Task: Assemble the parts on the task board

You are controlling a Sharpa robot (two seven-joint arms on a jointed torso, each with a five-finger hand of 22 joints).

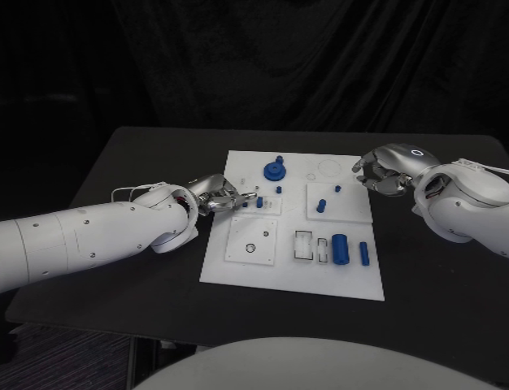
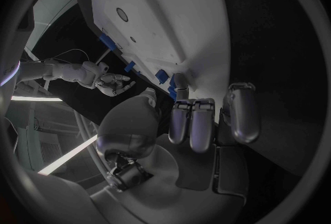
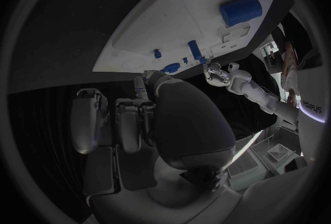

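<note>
Left hand (image 1: 219, 197) is at the left edge of the task board (image 1: 243, 272), fingertips reaching over the rim toward the small blue pegs (image 1: 259, 201) in the middle-left block. From the head view it looks like it may be pinching a small part there, but it's too small and shadowed; I can't tell if it holds anything. The left wrist view shows its fingers (image 2: 196, 124) curled close to the board edge with a blue piece just beyond them.

Right hand (image 1: 386, 172) hovers off the board's upper right corner, fingers curled in around nothing I can see, so clenched and idle.

Parts status: blue gear (image 1: 276, 171) stands at top centre, a peg (image 1: 321, 205) stands in the right block, and the big cylinder (image 1: 340, 249) and slim bar (image 1: 363, 253) lie at lower right.

My read: a peg step at the left block is in hand. Next move needs a fine vertical line-up over a hole.

Room: open table on the left behind that arm, plenty to back out. The pegs are close together, so sideways sweeps risk knocking them.
</note>
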